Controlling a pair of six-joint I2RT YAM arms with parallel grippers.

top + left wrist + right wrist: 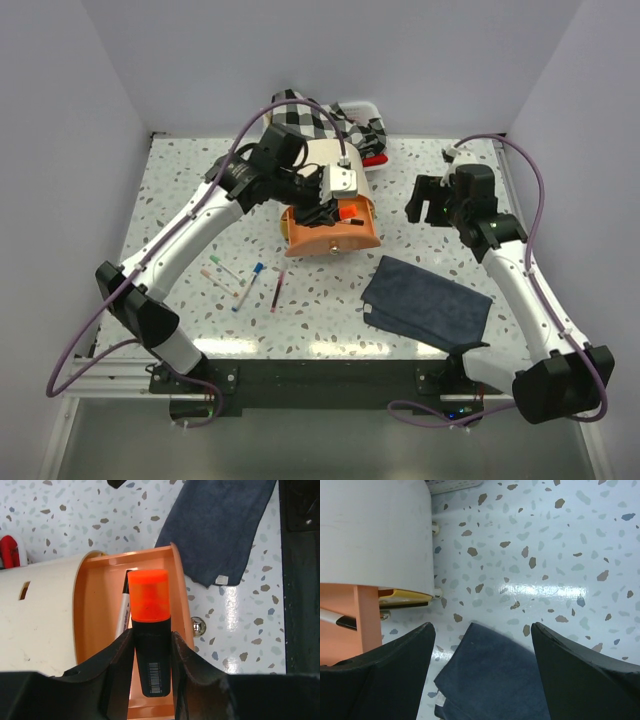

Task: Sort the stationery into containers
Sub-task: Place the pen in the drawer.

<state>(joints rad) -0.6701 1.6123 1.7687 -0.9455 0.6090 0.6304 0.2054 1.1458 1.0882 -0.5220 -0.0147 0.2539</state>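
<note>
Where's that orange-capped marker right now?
In the left wrist view, the orange-capped marker sits clamped in the left gripper over the open orange drawer of the cream cabinet.

No legible text; barcode [155,672] on orange-capped marker [149,625]

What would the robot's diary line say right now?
left gripper: shut on orange-capped marker, above open orange drawer | drawer: pen inside | right gripper: open, empty, near dark blue cloth
</note>
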